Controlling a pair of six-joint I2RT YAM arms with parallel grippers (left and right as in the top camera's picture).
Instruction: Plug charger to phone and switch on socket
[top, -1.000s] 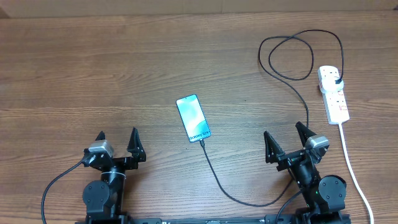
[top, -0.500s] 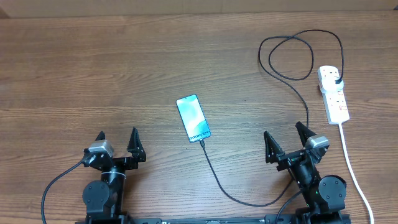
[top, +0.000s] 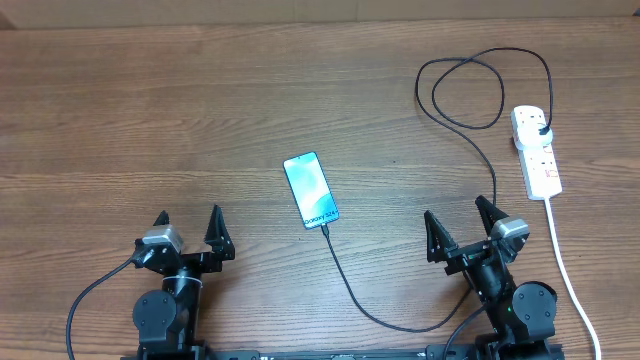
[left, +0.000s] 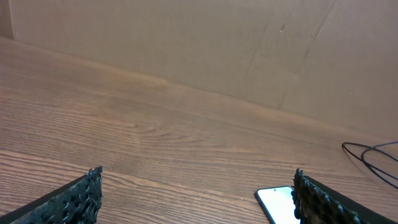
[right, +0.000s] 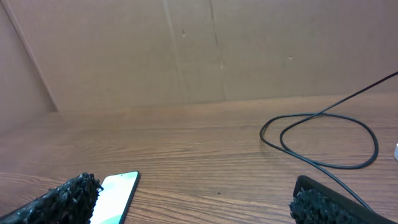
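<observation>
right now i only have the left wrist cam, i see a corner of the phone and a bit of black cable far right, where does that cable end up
observer: one end of the charger cable reaches the phone at the short edge nearest the arms; from overhead I cannot tell whether the tip is fully in.
operator: ok and the other end
observer: its black plug sits in the power strip, at the end farthest from the arms, on the right side of the table beyond the right arm.
</observation>
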